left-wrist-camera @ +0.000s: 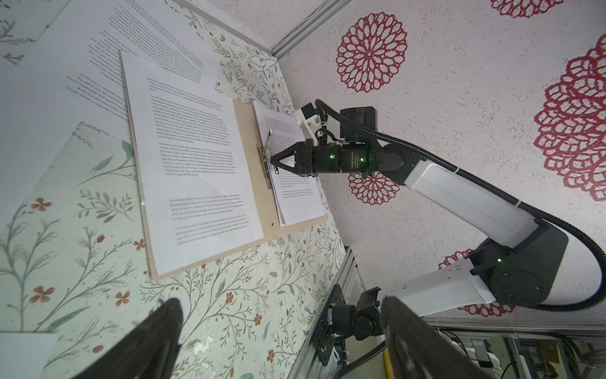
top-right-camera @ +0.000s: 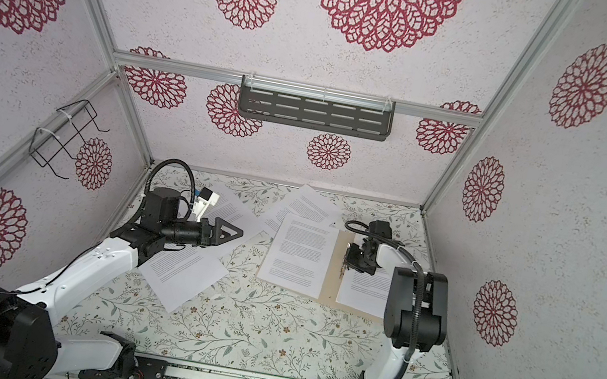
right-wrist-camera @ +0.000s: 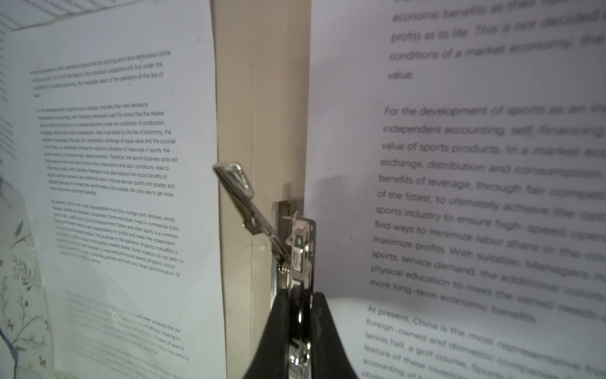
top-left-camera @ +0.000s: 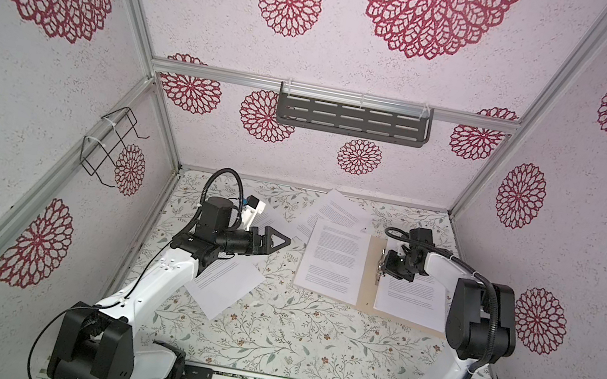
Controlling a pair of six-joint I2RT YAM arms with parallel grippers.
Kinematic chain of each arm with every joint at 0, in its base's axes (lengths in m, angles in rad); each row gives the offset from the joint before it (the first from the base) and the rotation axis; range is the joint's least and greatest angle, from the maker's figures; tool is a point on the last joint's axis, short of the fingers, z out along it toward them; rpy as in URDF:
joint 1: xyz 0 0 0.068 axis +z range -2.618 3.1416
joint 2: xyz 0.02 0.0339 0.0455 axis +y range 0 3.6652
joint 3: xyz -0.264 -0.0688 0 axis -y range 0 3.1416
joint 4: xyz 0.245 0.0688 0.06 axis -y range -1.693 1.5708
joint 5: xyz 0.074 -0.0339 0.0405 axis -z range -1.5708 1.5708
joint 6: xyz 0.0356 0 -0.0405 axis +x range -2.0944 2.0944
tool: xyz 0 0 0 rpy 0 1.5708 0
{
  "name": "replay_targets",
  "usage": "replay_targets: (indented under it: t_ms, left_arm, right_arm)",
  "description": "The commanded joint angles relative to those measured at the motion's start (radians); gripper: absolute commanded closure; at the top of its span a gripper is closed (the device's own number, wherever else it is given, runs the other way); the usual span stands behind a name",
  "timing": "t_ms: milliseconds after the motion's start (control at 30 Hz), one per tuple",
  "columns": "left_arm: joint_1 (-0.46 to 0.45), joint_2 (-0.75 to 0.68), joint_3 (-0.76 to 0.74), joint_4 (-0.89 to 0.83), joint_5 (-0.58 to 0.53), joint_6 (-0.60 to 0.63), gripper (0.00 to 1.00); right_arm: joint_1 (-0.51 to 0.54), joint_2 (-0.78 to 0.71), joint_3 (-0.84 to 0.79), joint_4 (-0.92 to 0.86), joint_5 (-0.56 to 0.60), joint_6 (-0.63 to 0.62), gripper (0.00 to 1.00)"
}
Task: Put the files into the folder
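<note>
While right gripper point(left-wrist-camera: 273, 165) pinched the folder point(left-wrist-camera: 247, 131) at its metal clip point(right-wrist-camera: 295, 242), left gripper point(top-left-camera: 285, 241) gaped near limp sheets point(top-left-camera: 223, 286), probably best edge-lifted.

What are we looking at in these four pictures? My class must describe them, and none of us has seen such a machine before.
Two robot arms, white and black, stand at the near edge of a flowered table: the left arm and the right arm. Two pictures look down from one camera head above; the other two come from a camera on each arm's wrist. On the table lies an open tan folder with printed sheets on both leaves. Loose sheets lie beside it, by the left arm and at the back. The left tool hangs open, holding nothing. The right tool is closed on the metal clip beside the folder's fold; the clip's lever stands raised.
</note>
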Motion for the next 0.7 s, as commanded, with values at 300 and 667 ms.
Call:
replay_targets:
  t_ms: [300, 667]
  left_arm:
    - [0.006, 0.004, 0.032, -0.058, -0.049, 0.053, 0.03]
    - [0.007, 0.001, 0.041, -0.095, -0.089, 0.079, 0.03]
  right_arm:
    - [0.068, -0.231, -0.197, 0.035, -0.083, 0.021, 0.99]
    - [0.127, -0.280, -0.302, 0.086, -0.079, 0.049, 0.96]
